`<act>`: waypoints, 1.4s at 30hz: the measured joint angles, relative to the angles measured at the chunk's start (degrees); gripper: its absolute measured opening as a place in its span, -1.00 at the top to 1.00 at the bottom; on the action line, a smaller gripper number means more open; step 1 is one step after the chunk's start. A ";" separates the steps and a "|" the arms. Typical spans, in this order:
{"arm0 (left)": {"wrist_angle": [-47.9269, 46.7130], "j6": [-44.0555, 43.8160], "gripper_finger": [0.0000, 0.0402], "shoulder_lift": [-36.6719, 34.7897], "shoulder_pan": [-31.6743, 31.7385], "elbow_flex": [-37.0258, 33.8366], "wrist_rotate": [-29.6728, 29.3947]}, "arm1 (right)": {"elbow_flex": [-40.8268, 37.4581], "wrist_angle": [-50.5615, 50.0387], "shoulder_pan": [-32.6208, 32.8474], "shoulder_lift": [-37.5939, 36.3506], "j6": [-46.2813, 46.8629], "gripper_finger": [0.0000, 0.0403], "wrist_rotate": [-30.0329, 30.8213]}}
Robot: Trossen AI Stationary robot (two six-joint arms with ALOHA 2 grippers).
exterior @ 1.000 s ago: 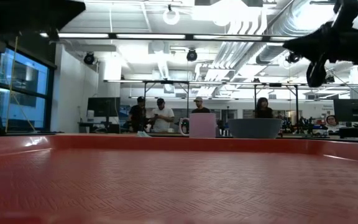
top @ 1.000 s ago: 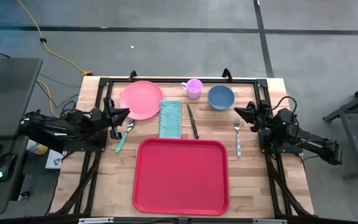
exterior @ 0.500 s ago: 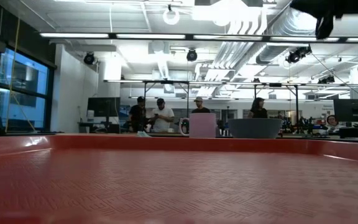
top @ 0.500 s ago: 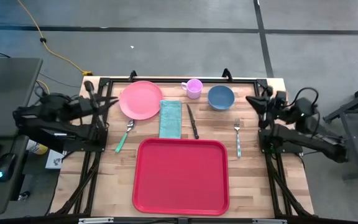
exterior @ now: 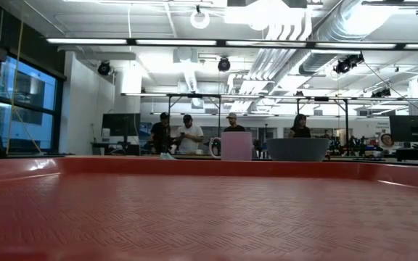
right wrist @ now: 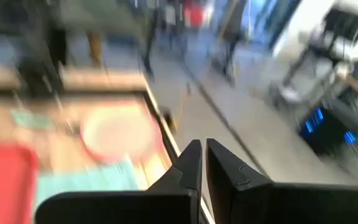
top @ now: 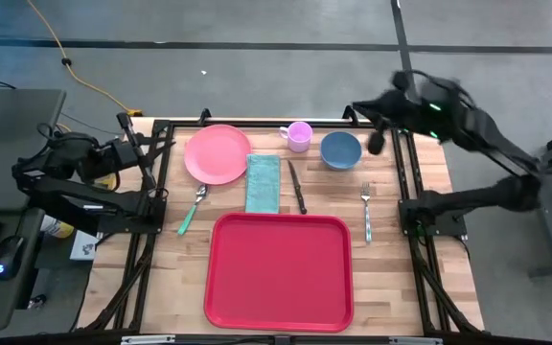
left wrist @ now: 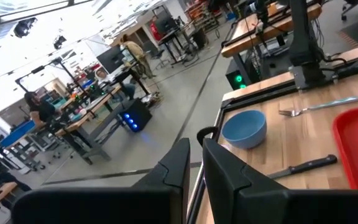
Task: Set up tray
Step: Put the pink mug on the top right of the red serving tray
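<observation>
The wooden table (top: 391, 287) carries tray (top: 279, 271), plate (top: 217, 153), napkin (top: 263, 182), knife (top: 296, 186), fork (top: 366, 212), bowl (top: 340, 149), cup (top: 298, 136), probably a spoon (top: 193, 207).

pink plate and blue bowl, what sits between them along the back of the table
In the high view, between the pink plate and the blue bowl lie the teal napkin, the pink mug and the black-handled knife.

Pink plate (top: 217, 153), cup (top: 299, 135), blue bowl (top: 340, 149) (cutlery nearby).
</observation>
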 joint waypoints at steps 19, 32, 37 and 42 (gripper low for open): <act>-1.67 0.36 0.61 2.33 0.00 0.00 -3.13 | 41.47 -39.73 -1.28 32.99 10.62 0.67 4.58; 0.10 1.63 0.61 21.85 3.97 -0.17 -11.39 | 13.20 -46.05 -2.77 11.98 31.22 0.23 1.53; 10.34 3.14 0.61 27.38 15.20 -0.15 3.78 | -5.62 -35.86 0.06 -1.99 39.23 0.20 -1.88; 17.58 4.90 0.61 33.46 32.31 -0.13 25.52 | -19.95 -24.62 3.01 -12.74 44.30 0.20 -4.05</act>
